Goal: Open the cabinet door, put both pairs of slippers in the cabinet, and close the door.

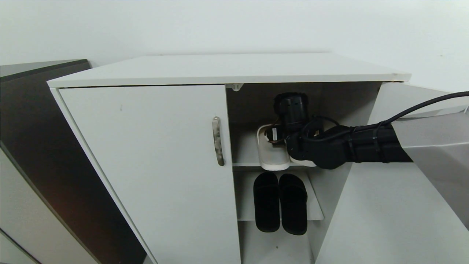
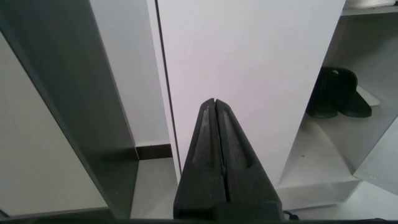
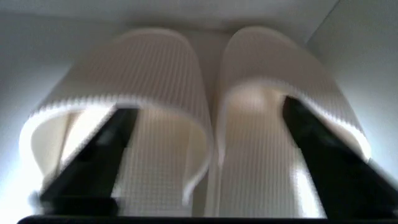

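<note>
The white cabinet [image 1: 220,69] stands with its right door [image 1: 384,212] swung open and its left door [image 1: 146,165] closed. A pair of white slippers [image 1: 273,156] [image 3: 149,81] lies on the upper shelf, toes inward. My right gripper [image 3: 202,162] is inside the cabinet at this pair, open, with one finger [image 3: 87,162] in the mouth of each slipper. Black slippers [image 1: 280,201] [image 2: 339,93] sit side by side on the lower shelf. My left gripper [image 2: 214,106] is shut on nothing, low in front of the closed left door.
A metal handle [image 1: 217,141] runs down the left door's inner edge. A dark cabinet [image 1: 36,128] stands close on the left. The open right door fills the space at the right, behind my right arm.
</note>
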Motion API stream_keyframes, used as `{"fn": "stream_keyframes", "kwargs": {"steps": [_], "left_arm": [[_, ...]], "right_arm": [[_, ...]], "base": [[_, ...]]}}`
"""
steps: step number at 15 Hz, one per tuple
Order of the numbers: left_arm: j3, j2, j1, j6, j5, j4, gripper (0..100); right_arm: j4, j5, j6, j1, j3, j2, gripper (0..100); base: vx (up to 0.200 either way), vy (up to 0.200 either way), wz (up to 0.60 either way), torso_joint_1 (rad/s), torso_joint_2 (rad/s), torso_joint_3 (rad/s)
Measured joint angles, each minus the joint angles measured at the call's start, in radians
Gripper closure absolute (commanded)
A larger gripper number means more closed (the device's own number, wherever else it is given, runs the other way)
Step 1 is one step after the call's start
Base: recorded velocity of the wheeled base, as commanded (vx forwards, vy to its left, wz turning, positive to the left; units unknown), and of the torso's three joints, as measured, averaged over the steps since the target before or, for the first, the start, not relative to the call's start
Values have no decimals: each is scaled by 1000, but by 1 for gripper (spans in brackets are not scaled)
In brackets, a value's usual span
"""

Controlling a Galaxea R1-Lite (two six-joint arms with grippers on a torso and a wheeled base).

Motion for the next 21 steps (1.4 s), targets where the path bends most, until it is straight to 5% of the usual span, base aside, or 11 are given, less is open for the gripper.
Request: {"fn": "stream_keyframes", "kwargs": {"steps": [7,8,14,21], "left_arm": [[0,0,0,0,0,0,100],[0,0,0,0,0,0,100],[0,0,0,2,0,0,100],[0,0,0,4,0,0,100]], "right_arm": [[-40,-51,7,131,304,-240,0],[-70,-70,7,162,379,-282,100],[-324,-69,5,261,719,-452,100],[-332,-61,5,267,765,-482,100]], "base": [[0,0,0,0,0,0],[0,0,0,0,0,0],[0,0,0,0,0,0],[0,0,0,0,0,0]]}}
